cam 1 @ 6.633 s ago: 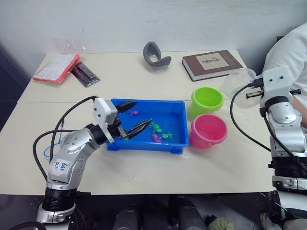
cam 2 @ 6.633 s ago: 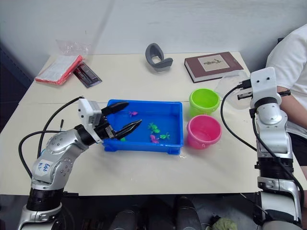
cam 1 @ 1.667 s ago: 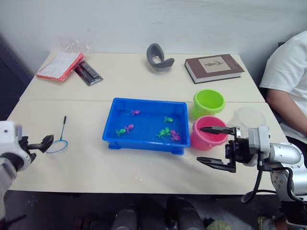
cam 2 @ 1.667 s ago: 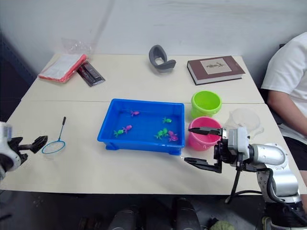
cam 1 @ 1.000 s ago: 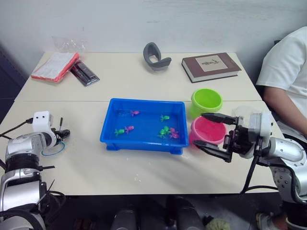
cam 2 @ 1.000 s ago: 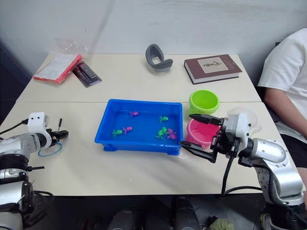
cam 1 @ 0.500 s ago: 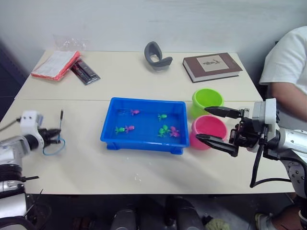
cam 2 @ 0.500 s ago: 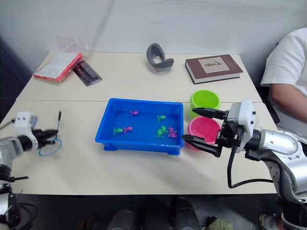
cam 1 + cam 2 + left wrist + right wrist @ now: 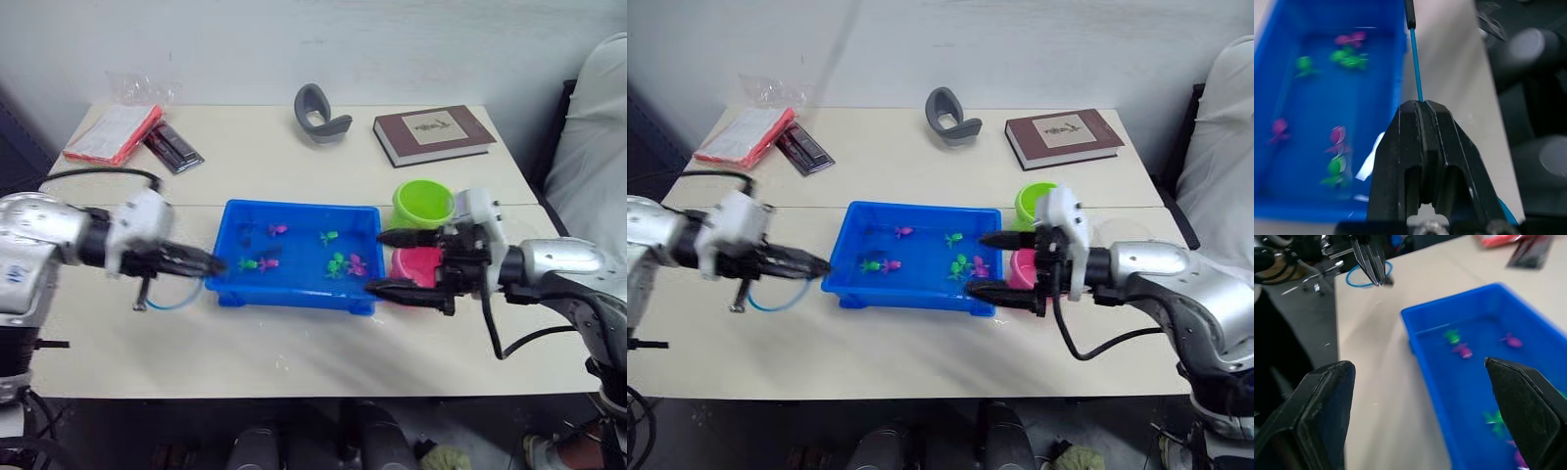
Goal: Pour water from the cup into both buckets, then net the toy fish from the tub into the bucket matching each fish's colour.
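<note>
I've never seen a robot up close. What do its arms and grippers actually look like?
Both arms are rounded silver-grey metal shells with black joints. Each wrist carries a small white box. Loose black cables loop alongside the forearms. The left gripper and right gripper each have two tapering, pointed black fingers. The left arm bears blue handwritten marks.

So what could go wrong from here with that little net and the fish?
The left claw pinches the net by its thin handle, with the hoop hanging off to the side, so it might twist or slip during scooping. The open right claw hovers at the tub's corner beside the pink bucket; a bump might spill water. The fish are tiny and easy to miss.
</note>
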Controlling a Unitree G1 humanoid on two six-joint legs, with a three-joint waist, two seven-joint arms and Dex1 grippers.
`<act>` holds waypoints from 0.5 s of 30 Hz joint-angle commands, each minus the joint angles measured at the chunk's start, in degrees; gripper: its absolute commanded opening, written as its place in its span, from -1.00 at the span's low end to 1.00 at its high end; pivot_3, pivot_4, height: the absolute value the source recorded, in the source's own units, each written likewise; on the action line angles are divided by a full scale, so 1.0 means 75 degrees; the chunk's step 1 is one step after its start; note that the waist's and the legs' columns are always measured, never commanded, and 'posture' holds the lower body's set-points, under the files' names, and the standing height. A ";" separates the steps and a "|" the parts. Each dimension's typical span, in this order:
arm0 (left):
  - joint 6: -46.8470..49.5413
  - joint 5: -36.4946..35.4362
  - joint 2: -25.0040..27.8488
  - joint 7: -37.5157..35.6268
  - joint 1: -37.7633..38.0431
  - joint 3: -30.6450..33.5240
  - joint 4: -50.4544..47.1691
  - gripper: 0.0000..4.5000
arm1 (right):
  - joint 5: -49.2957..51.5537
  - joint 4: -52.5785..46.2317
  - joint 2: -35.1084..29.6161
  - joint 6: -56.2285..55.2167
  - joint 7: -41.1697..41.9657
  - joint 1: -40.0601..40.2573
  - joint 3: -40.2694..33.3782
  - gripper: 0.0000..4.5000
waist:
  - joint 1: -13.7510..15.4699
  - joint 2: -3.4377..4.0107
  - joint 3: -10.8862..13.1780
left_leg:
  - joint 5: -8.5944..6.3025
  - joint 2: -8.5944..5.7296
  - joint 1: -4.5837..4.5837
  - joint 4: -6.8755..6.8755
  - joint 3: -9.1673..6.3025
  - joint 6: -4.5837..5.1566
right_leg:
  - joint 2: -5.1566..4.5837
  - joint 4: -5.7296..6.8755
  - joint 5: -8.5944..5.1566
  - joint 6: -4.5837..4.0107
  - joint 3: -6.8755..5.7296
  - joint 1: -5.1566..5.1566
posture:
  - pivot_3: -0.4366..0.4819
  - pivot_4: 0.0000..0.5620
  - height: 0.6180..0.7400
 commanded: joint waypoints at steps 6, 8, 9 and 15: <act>0.0595 0.0376 -0.1125 0.0383 -0.0837 -0.1096 -0.0581 -0.99 | -0.0697 0.0444 0.0646 0.0422 -0.0081 -0.0809 0.1057 1.00 | 0.0006 0.0001 0.0001 | -0.0010 0.0019 -0.0035 0.0060 -0.0010 0.0010 | 0.0028 0.0002 0.0007 0.0013 0.0003 -0.0005 | -0.05 -0.47 1.00; 0.0781 0.0433 -0.1275 0.0489 -0.0947 -0.1205 -0.0602 -0.99 | -0.0464 0.0388 0.0864 0.0683 -0.0046 -0.0915 0.1093 1.00 | 0.0006 0.0001 0.0001 | -0.0015 0.0021 -0.0052 0.0082 -0.0018 0.0017 | 0.0030 0.0004 0.0009 0.0016 0.0000 -0.0008 | -0.05 -0.47 1.00; 0.0864 0.0441 -0.1298 0.0484 -0.0974 -0.1250 -0.0606 -0.99 | -0.0399 0.0364 0.0993 0.0797 -0.0114 -0.0968 0.1073 1.00 | 0.0006 0.0001 0.0001 | -0.0019 0.0024 -0.0070 0.0100 -0.0029 0.0020 | 0.0032 0.0004 0.0011 0.0019 -0.0007 -0.0012 | -0.05 -0.47 1.00; 0.1087 0.0512 -0.1515 0.0541 -0.1141 -0.1379 -0.0540 -0.99 | -0.0405 0.0262 0.1264 0.1269 -0.0210 -0.1217 0.1074 1.00 | 0.0001 0.0001 0.0001 | -0.0021 0.0021 -0.0087 0.0113 -0.0040 0.0024 | 0.0031 0.0002 0.0015 0.0026 -0.0014 -0.0017 | -0.05 -0.47 1.00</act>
